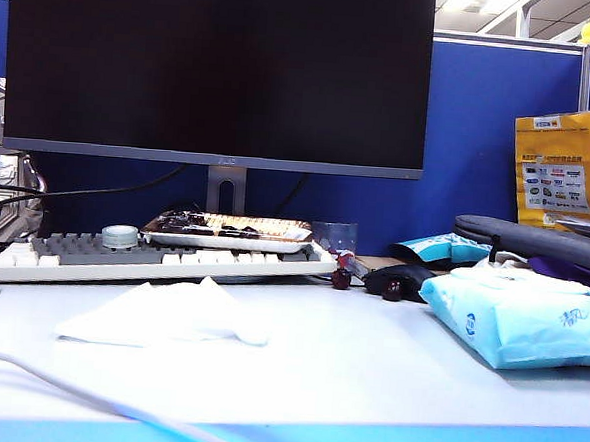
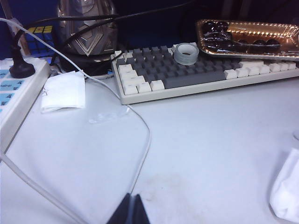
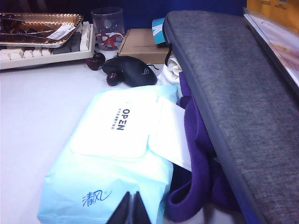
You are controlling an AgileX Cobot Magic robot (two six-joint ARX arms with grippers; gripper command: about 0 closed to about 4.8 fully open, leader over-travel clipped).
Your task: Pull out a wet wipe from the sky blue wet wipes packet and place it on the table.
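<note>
The left gripper (image 2: 132,210) shows only as two dark fingertips pressed together with nothing between them, poised low over the table (image 2: 210,154). Just beside it a pale cable (image 2: 140,154) loops across the bare surface, and off to one side of it a corner of the wet wipe (image 2: 286,196) lies flat on the desk. Farther out from those tips sits the keyboard (image 2: 187,74), with a roll of tape (image 2: 185,53) on its keys and a gold tray (image 2: 247,37) behind. The right gripper (image 3: 131,210) is likewise closed and empty, its tips hanging just above the near end of the sky blue wet wipes packet (image 3: 107,182), whose white "OPEN" label (image 3: 114,123) lies shut a little beyond them. Past the packet are a black mouse (image 3: 135,70) and a grey case (image 3: 233,93). In the exterior view the crumpled white wipe rests in front of the keyboard, well apart from the packet.
</note>
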